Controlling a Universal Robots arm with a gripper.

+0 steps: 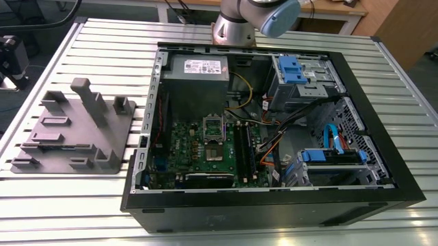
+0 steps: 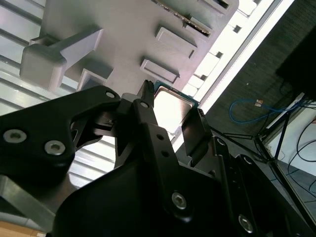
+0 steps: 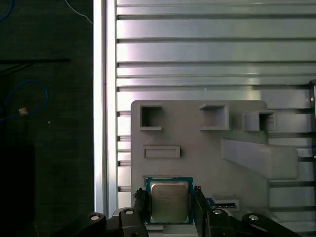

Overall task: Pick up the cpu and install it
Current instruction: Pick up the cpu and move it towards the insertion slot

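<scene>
The tool has its two black fingers pressed against two sides of the cpu, holding the chip between them over the grey tray on the ribbed metal surface. The cpu's shiny top has small writing on it. In the exterior view the tray lies at the left of the frame, and the open computer in the middle has a white label inside.

We're getting bright light in the exterior view, glare streaking the slatted table. In the second wrist view the cpu is blowing out white; in the first wrist view the floor is reading dark.
</scene>
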